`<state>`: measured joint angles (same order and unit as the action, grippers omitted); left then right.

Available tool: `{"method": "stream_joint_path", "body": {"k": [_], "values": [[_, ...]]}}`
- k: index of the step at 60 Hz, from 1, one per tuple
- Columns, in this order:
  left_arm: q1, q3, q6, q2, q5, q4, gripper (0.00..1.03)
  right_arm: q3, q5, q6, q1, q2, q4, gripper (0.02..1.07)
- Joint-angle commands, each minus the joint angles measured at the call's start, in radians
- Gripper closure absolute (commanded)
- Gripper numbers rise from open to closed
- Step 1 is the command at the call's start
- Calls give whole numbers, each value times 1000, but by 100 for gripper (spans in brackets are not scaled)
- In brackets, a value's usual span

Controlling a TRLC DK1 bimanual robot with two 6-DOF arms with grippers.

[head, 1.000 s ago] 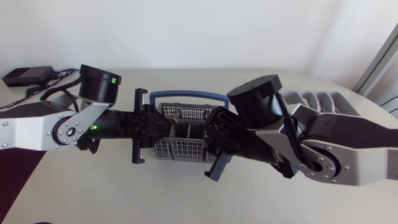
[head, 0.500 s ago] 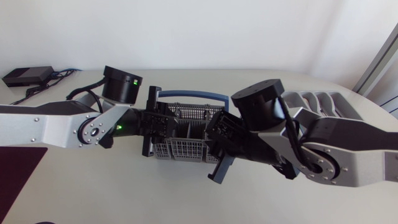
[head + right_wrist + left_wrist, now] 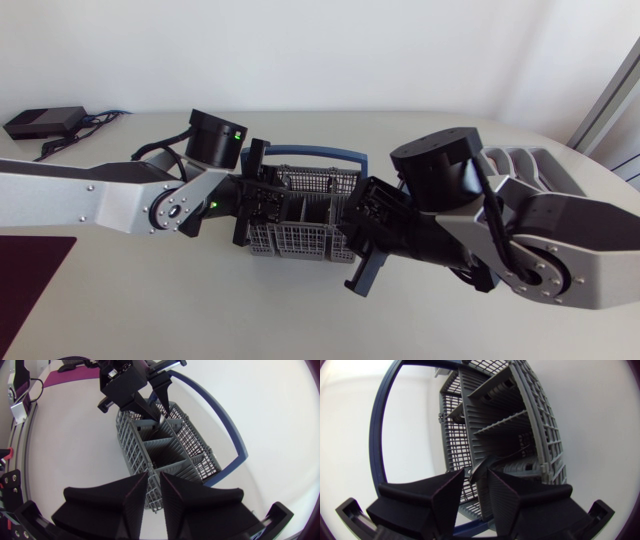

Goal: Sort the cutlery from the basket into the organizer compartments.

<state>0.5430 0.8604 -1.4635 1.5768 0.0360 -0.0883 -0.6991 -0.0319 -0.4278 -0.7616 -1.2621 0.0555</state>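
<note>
The basket (image 3: 300,240) stands upright near the middle of the table (image 3: 200,310). Its long axis runs across between my two arms, and its blue handle (image 3: 300,153) is tipped towards the far side. My left gripper (image 3: 476,472) is down in the end compartment nearest its own arm. A thin grey piece (image 3: 479,466) shows right at its tip, but I cannot tell whether it is gripped. My right gripper (image 3: 153,476) hangs over the opposite end with its fingers pressed almost together, holding nothing. The organizer (image 3: 520,160) lies at the far right, half hidden behind my right arm. A black box (image 3: 40,122) with cables sits on the pale tabletop's far left corner.
</note>
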Motion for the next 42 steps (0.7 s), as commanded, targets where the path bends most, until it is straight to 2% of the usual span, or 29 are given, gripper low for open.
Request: {"method": "stream_joint_path", "body": {"k": [1, 17, 25, 42], "values": [[5, 29, -35, 19, 8, -5, 79, 29, 0, -14, 8, 17, -6, 83], [6, 11, -41, -12, 5, -1, 88, 29, 1, -15, 13, 21, -6, 83], [11, -1, -47, -29, -4, 2, 96, 26, 1, -15, 13, 23, -2, 83], [17, -20, -63, -57, -15, 16, 100, 35, 1, -14, 13, 40, 6, 83]]}}
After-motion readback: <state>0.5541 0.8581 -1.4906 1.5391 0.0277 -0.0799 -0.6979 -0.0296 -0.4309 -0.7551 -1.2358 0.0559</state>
